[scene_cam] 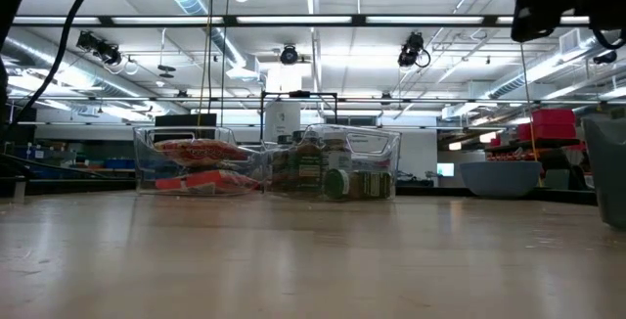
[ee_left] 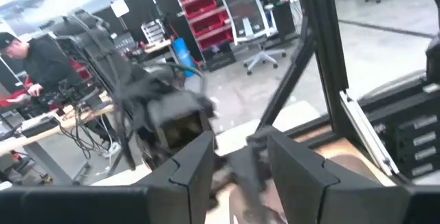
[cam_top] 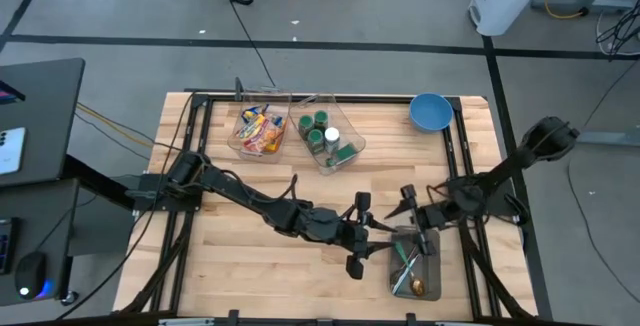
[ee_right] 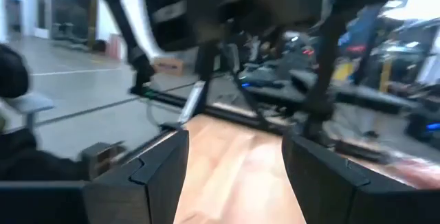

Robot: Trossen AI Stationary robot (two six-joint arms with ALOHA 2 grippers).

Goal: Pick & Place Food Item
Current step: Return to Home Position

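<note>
At the table's far edge stand a clear bin of bright snack packets and a clear bin of green-lidded jars. My left gripper reaches level from the left, over the far left corner of a grey tray at the near right. Nothing sits between its fingers. My right gripper faces it from the right, above the tray's far edge. It is open with nothing between its fingers. My left gripper has nothing between its two fingers, which point level toward the table's right edge. The gripper is above the table, clear of it.
The grey tray holds green-handled utensils and a spoon. A blue bowl stands at the far right corner. Bare wood lies at the near left. A person stands in the room beyond the table.
</note>
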